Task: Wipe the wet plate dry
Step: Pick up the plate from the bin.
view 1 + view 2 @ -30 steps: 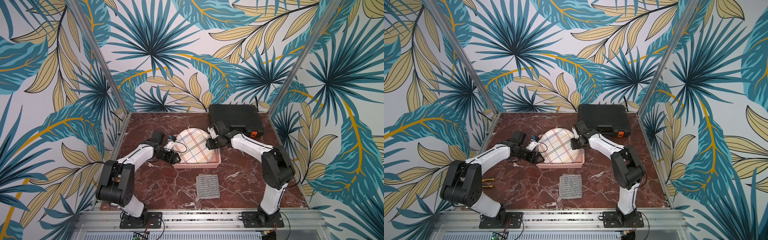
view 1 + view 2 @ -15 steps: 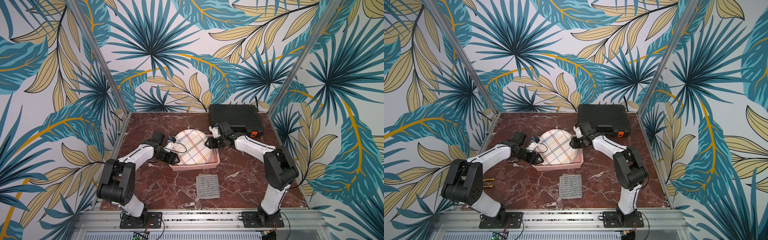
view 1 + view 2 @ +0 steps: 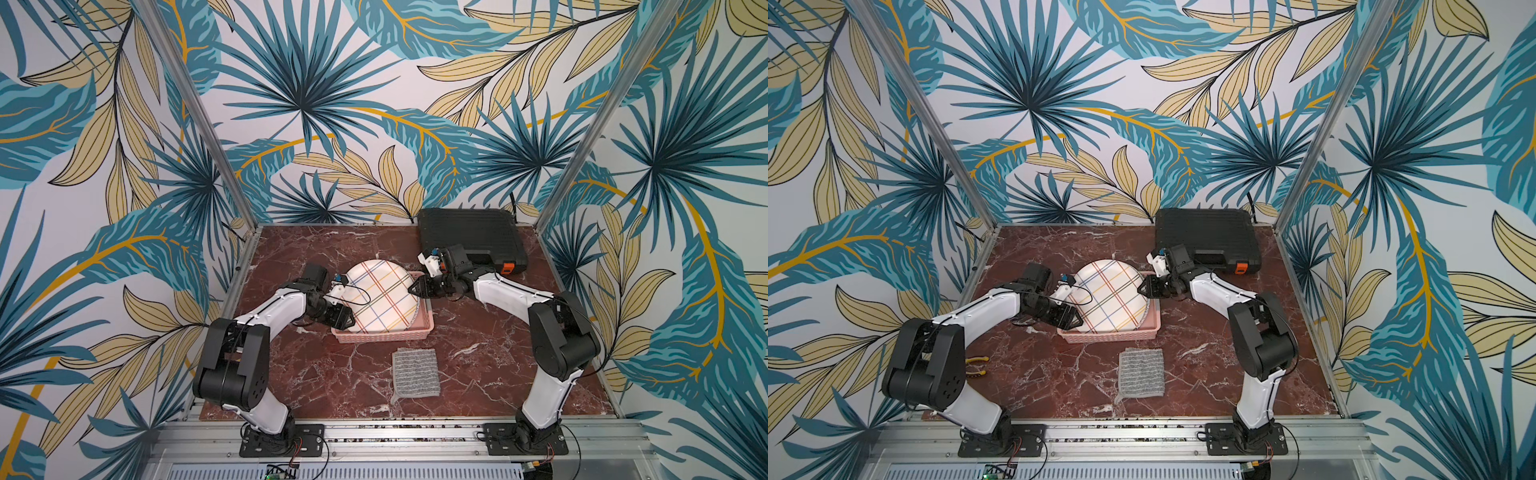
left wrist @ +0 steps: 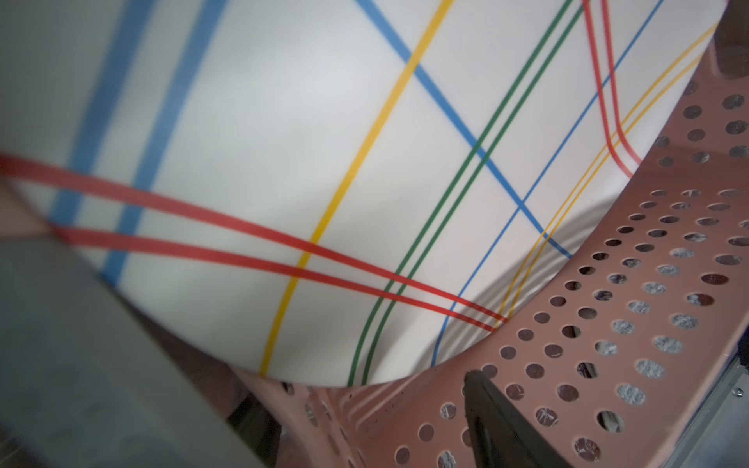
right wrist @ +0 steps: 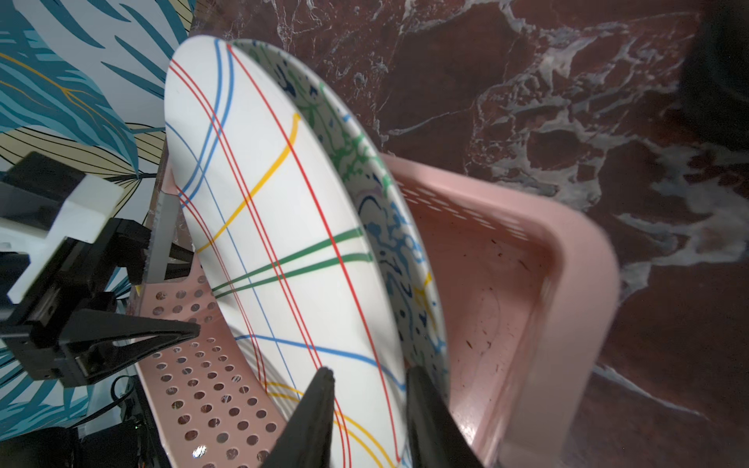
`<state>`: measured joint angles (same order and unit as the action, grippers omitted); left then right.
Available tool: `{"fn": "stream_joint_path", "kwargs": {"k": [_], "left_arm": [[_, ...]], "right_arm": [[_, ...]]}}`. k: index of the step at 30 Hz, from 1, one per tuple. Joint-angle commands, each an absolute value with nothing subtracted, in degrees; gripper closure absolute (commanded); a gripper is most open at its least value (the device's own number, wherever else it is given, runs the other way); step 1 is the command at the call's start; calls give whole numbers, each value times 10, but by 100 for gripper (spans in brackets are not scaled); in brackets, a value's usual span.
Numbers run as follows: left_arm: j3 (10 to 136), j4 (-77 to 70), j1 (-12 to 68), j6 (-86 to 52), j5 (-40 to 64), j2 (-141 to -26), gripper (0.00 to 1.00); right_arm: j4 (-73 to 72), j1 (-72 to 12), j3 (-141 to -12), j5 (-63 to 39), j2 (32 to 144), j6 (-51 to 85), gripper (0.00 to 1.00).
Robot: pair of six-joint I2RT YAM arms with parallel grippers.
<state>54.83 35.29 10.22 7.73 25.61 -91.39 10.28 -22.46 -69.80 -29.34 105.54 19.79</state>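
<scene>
The plate (image 3: 380, 297), white with coloured crossing lines, leans on edge in a pink perforated basket (image 3: 382, 337). In the right wrist view a second, speckled plate (image 5: 405, 243) stands right behind the plate (image 5: 283, 243). My right gripper (image 5: 369, 377) is at the plate's right rim, one finger over its front face and the other behind the rim, with a gap still between them. At the plate's left edge my left gripper (image 3: 345, 309) stands open; its dark finger (image 4: 494, 409) lies along the basket wall (image 4: 648, 283). A grey striped cloth (image 3: 415, 372) lies flat in front of the basket.
A black plastic case (image 3: 469, 237) sits at the back right, just behind my right wrist. Yellow-handled pliers (image 3: 973, 365) lie by the left arm's base. Metal frame posts and patterned walls close in the red marble table (image 3: 316, 374) on three sides.
My right gripper's jaws have narrowed around the plate's right rim. The left gripper has closed slightly and stays at the left edge. Plate and basket have slid a little to the left.
</scene>
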Motion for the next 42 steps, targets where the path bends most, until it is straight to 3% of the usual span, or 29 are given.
{"fn": "stream_joint_path", "kwargs": {"k": [1,9,15,20,24,35,42], "left_arm": [[542,320,113,85,306,-907,27],[541,319,113,86,306,-903,27],[540,312,113,85,300,-889,27],[541,312,105,100,284,-852,16],[561,326,77,121,298,-822,1],[708,475,55,180,325,-771,0],[781,571,55,212,443,-772,0]], "right_arm": [[67,-250,-680,-410,1043,211,71],[44,-250,-679,-415,1052,217,74],[37,-250,-669,-339,1016,226,88],[49,-245,-669,-298,968,231,100],[80,-243,-685,-297,949,232,100],[119,-240,-695,-331,860,254,100],[131,-237,-662,-410,790,271,100]]}}
